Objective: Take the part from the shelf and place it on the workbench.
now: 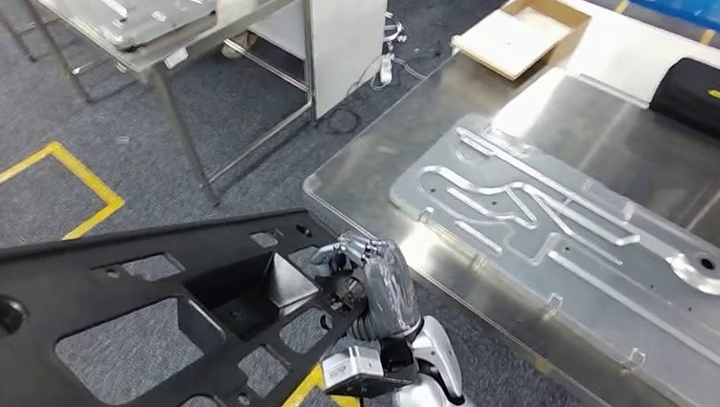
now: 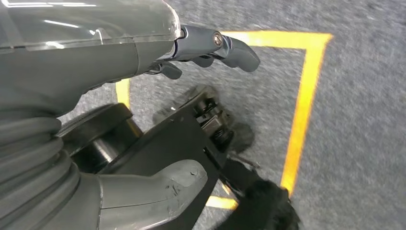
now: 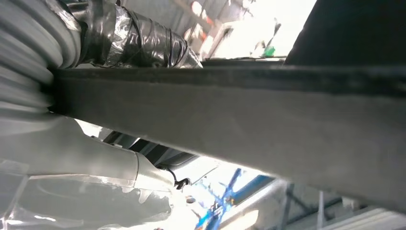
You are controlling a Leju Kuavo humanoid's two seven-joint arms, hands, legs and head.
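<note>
The right hand (image 1: 375, 279) clamps the near edge of the long black frame part (image 1: 139, 303), carried over the floor just short of the workbench (image 1: 358, 179). That overhang could twist loose or clip the bench's metal fixture plate (image 1: 574, 238). The left wrist view shows the left hand (image 2: 143, 187) open beside the part's far end, above yellow floor tape (image 2: 301, 110).

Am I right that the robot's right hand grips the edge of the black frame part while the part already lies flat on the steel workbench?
Not quite. The right hand does grip the edge of the black frame part, but the part is not on the steel workbench: the head view shows it held over the grey carpet and yellow floor tape, short of the bench edge.
</note>
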